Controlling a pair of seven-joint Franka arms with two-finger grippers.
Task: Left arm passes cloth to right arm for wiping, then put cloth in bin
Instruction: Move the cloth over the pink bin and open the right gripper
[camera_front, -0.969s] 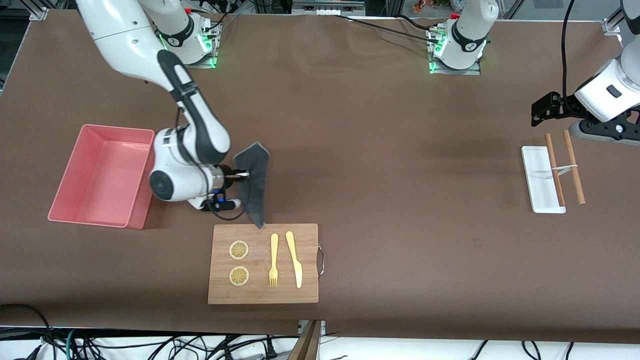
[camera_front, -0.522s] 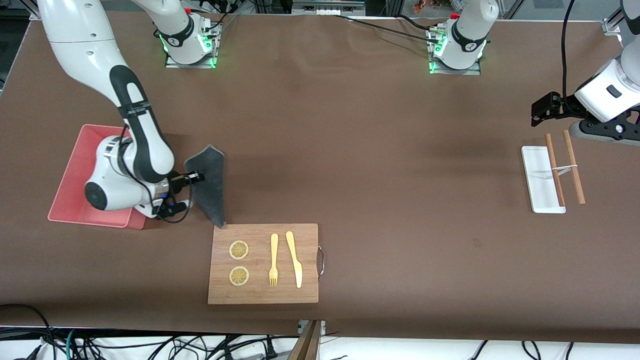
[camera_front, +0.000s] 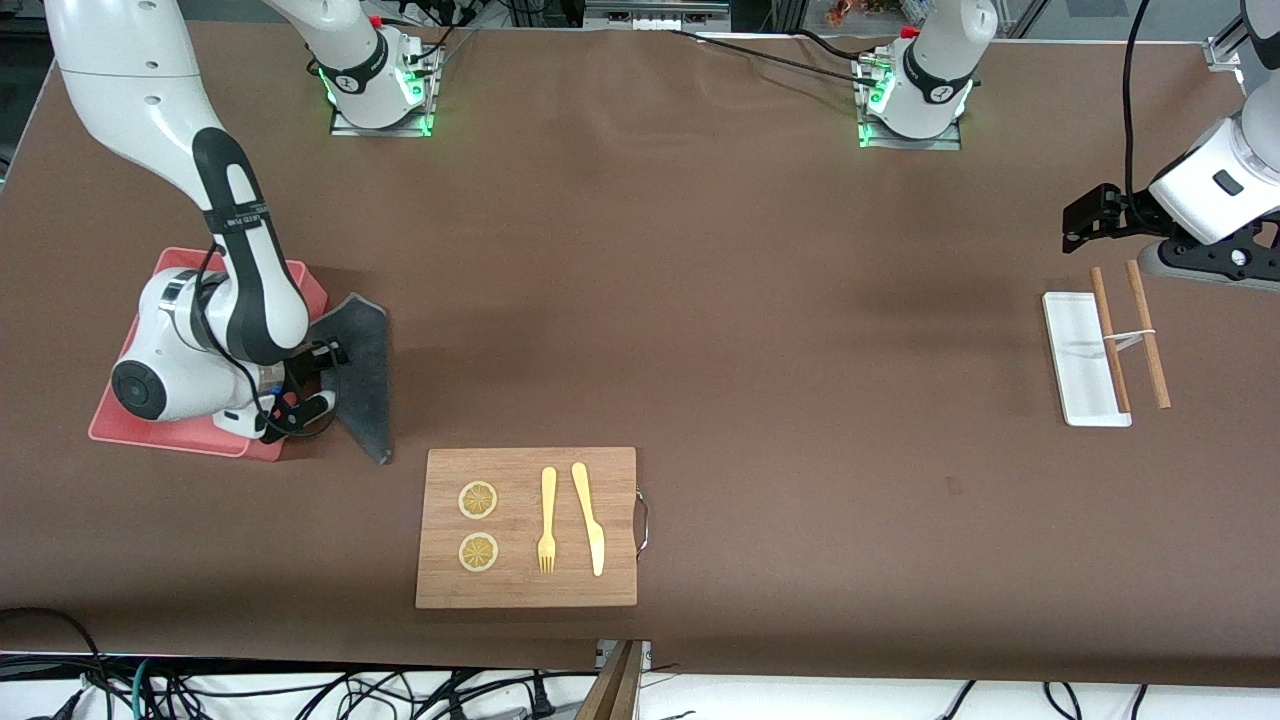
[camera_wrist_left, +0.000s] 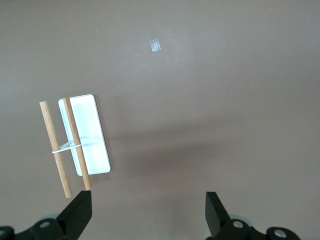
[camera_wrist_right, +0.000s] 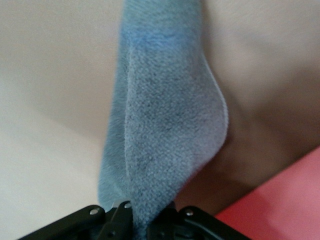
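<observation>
A: Nearest the camera sits the cutting board (camera_front: 527, 527). Where is the cloth (camera_front: 362, 375)?

B: It hangs pinched in the right gripper (camera_front: 325, 368), beside the pink bin (camera_front: 122, 428), not yet over it.

A: And the left gripper (camera_front: 1080, 222)?

B: It waits spread open above the white tray (camera_front: 1075, 360). The right arm should centre the cloth over the bin before releasing.

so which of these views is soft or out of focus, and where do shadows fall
Right wrist view: the cloth runs down the middle of the frame, soft and blurred toward its free end. Left wrist view: sharp, a broad faint shadow on the table beside the white tray. Front view: evenly lit, a soft shadow by the pink bin.
</observation>
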